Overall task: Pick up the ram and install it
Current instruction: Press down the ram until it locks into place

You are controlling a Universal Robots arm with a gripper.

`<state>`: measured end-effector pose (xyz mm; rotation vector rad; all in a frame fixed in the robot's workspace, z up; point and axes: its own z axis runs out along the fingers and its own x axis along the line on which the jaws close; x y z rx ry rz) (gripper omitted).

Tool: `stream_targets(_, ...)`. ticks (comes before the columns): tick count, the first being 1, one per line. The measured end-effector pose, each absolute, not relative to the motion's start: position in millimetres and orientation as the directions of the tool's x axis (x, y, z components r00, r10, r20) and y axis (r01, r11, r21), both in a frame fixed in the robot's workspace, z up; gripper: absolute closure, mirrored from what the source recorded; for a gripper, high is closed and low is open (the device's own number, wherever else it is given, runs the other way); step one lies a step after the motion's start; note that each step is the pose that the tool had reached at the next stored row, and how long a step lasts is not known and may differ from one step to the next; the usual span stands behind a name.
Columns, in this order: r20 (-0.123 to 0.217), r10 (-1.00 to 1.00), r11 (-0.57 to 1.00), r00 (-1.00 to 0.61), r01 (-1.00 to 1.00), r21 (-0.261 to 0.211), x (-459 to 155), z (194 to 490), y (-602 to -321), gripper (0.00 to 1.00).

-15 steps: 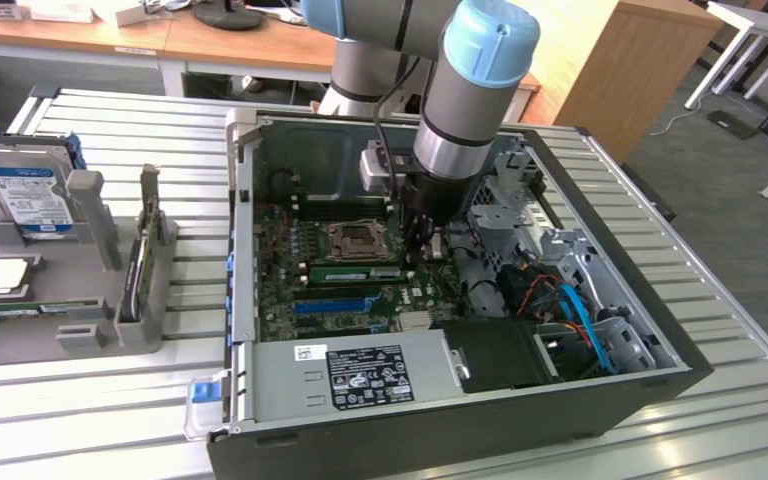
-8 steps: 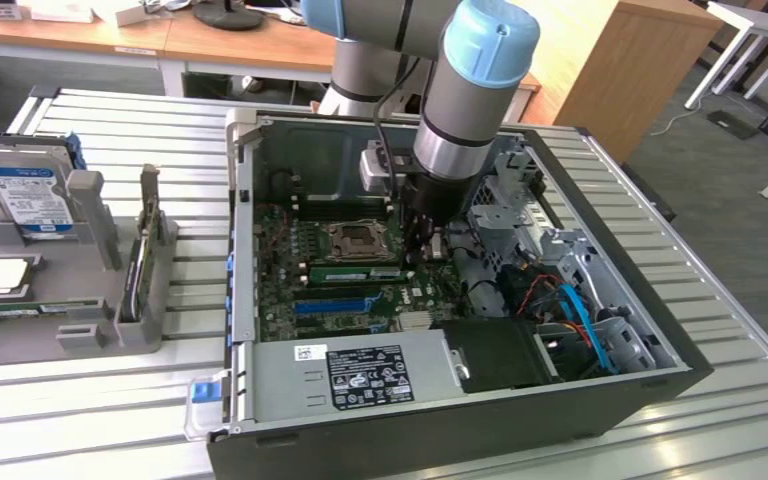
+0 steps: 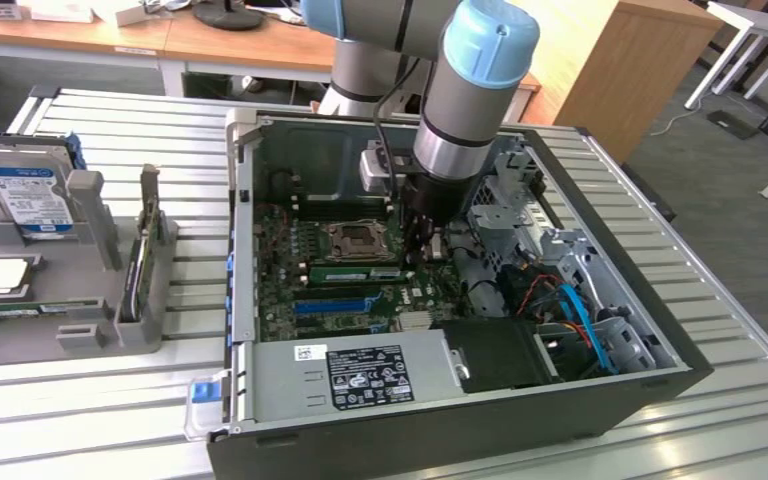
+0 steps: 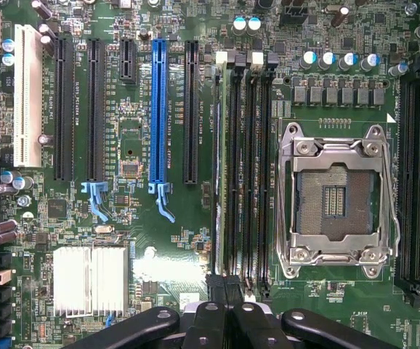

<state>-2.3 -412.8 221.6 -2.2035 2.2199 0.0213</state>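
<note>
The ram (image 3: 351,272) is a slim green strip standing on edge in a memory slot beside the empty CPU socket (image 3: 355,240) inside the open computer case. In the wrist view the ram (image 4: 216,182) shows edge-on, running along the leftmost of the black memory slots. My gripper (image 3: 418,255) reaches down into the case at one end of that strip. Its black fingers (image 4: 213,291) are shut together right over the strip's end. Whether they press on it I cannot tell.
A blue expansion slot (image 4: 158,109) and black slots lie beside the memory slots. The power supply (image 3: 357,372), cables (image 3: 571,310) and drive cages (image 3: 504,215) crowd the case. On the exterior view's left, a grey holder (image 3: 37,330) carries a hard drive (image 3: 27,195).
</note>
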Motion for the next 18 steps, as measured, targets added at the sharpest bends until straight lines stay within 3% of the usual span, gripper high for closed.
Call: stream_targets(18,-0.018,-1.0,0.007,-0.007,-1.0,0.001,-2,247,-413,0.9)
